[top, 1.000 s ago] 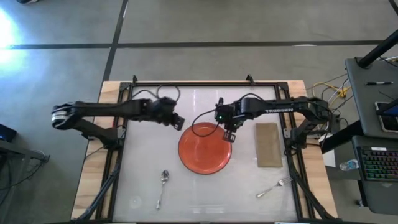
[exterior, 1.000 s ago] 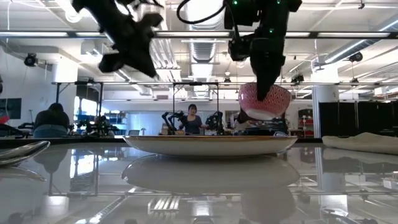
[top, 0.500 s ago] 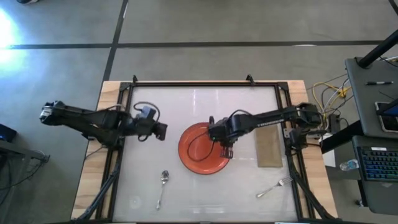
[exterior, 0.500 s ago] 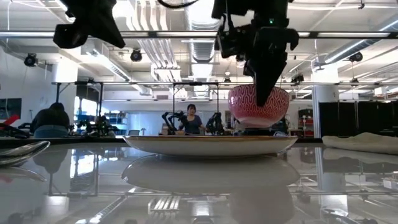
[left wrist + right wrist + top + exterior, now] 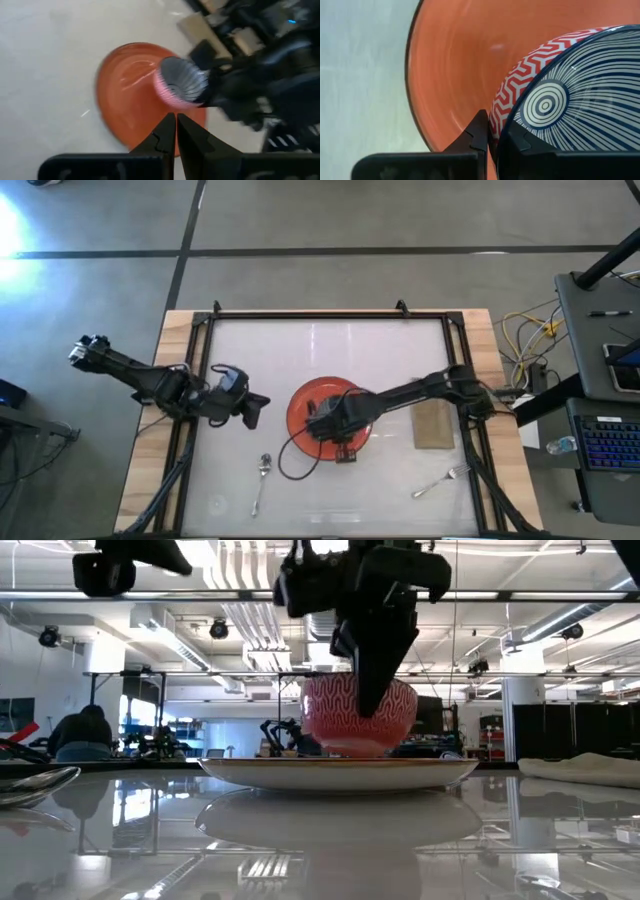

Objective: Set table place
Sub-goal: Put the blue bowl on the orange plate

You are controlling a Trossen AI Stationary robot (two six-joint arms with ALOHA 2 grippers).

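A bowl (image 5: 358, 715), red zigzag outside and blue-striped inside (image 5: 570, 95), hangs close over the orange plate (image 5: 300, 405), which lies flat on the white table (image 5: 330, 340). My right gripper (image 5: 492, 130) comes down from above and is shut on the bowl; in the high view its wrist (image 5: 344, 448) covers the bowl. My left gripper (image 5: 258, 408) is shut and bare, in the air left of the plate; its wrist view shows the fingertips (image 5: 175, 117) pointing toward the plate and bowl (image 5: 181, 87). My right gripper pinches the bowl's rim (image 5: 502, 125), one finger (image 5: 512, 135) inside the bowl and one (image 5: 479, 127) outside against the zigzag wall. The fingers point down from above. The bowl hangs about upright just over the plate; I cannot tell whether its foot touches the plate.
A spoon (image 5: 262, 480) lies near the front edge, left of the plate. A folded brown napkin (image 5: 432, 425) lies right of the plate, with a fork (image 5: 442, 480) nearer the front edge. A black frame (image 5: 330, 313) runs round the table.
My right gripper has carried the bowl from the plate's far right rim toward the table's near and left edges and has sunk, so the bowl now hangs low over the plate's middle. My left gripper has drawn back from the plate, toward the left and near edges.
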